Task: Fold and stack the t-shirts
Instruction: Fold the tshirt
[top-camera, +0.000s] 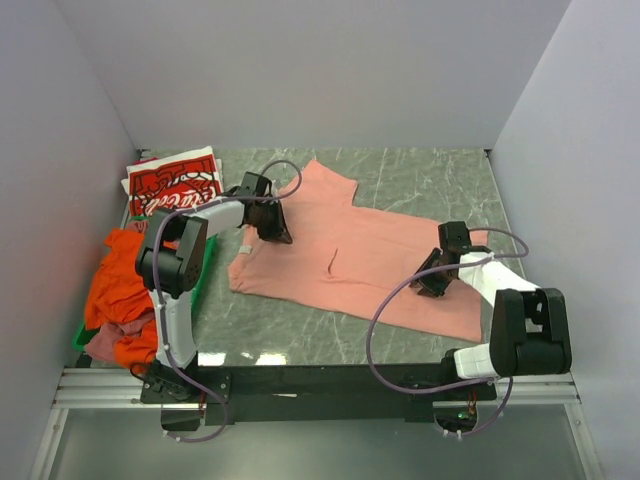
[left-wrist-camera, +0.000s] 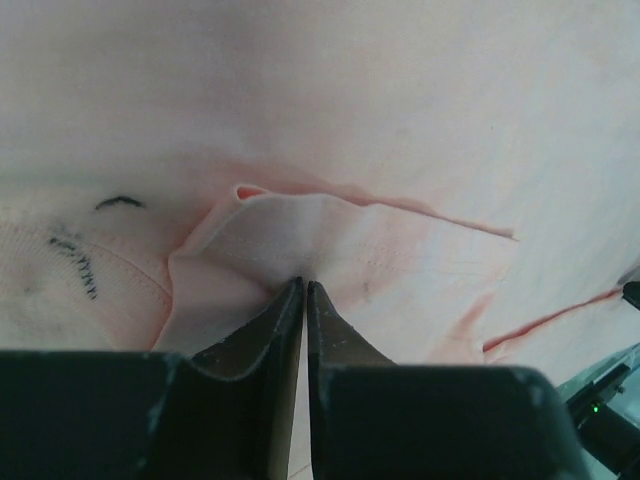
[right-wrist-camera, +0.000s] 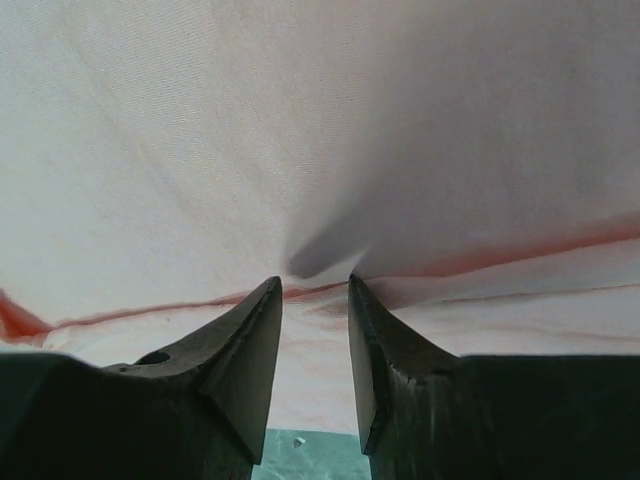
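The salmon-pink t-shirt (top-camera: 350, 255) lies spread flat on the table (top-camera: 430, 180), one sleeve pointing away from me, with a small crease near its middle. At the shirt's left edge, by the collar, the left gripper (top-camera: 272, 228) has its jaws closed to a sliver on a small raised fold of cloth (left-wrist-camera: 303, 285). At the shirt's right end the right gripper (top-camera: 437, 280) has its jaws a little apart, and the hem puckers in between the tips (right-wrist-camera: 315, 285). I don't read that as a pinch yet, and the view is too close to be sure how much cloth it would hold. My worry is a thin right-side bite when those jaws close: if I lift both ends and it slips, the shirt would hang from one corner and the fold would skew. The left pinch may also have taken one layer only. Left of the pink shirt sits the red Coca-Cola t-shirt (top-camera: 175, 182), already folded, and nearer me the orange t-shirt (top-camera: 120, 280) and mauve t-shirt (top-camera: 105, 343) are heaped over the green crate (top-camera: 207, 262). The left arm's cable loops over the pink shirt's collar end and could drag it.
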